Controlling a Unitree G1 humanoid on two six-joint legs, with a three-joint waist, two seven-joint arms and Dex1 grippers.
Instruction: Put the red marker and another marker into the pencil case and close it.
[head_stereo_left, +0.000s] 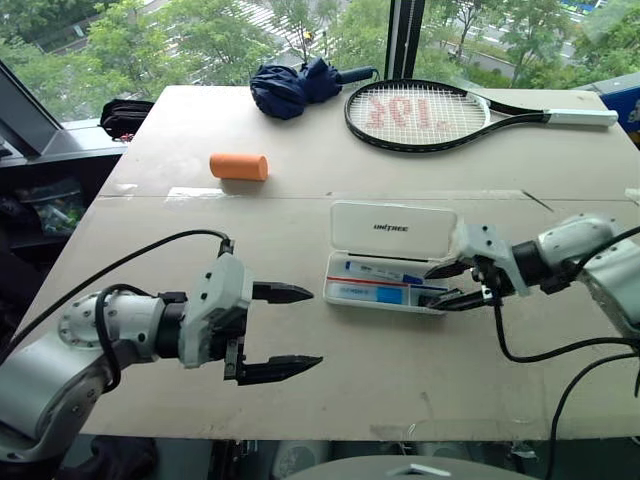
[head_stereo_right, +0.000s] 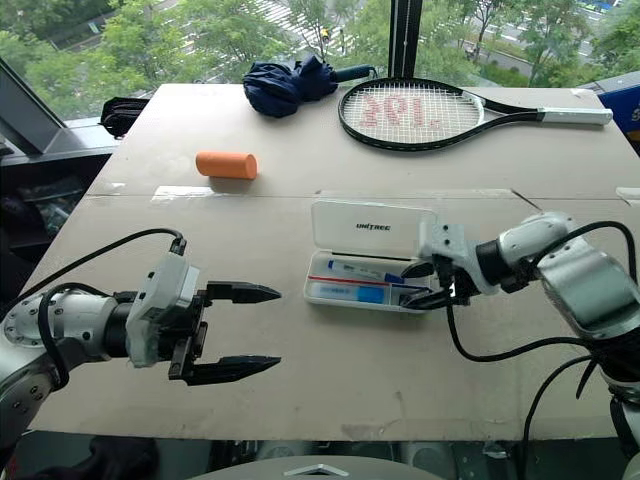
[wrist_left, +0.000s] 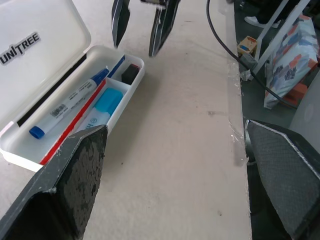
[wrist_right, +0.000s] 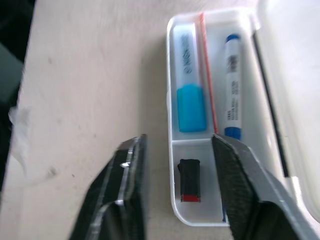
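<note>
The white pencil case (head_stereo_left: 420, 232) lies open mid-table, its "UNITREE" lid folded back. In its tray lie a white marker with a blue cap (wrist_right: 232, 85) and a light blue highlighter (wrist_right: 189, 95). A small block (wrist_right: 189, 179), black with a red end, rests in the small end compartment. My right gripper (head_stereo_left: 440, 287) hovers just over that end of the case, open, with nothing between its fingers. To the left of the case my left gripper (head_stereo_left: 315, 326) is wide open and empty, pointing towards it above the table.
An orange cylinder (head_stereo_left: 239, 166) lies at the back left. A folded dark blue umbrella (head_stereo_left: 293, 85) and a tennis racket (head_stereo_left: 420, 112) lie along the far edge. A black bag (head_stereo_left: 125, 115) sits on the ledge beyond the table's left corner.
</note>
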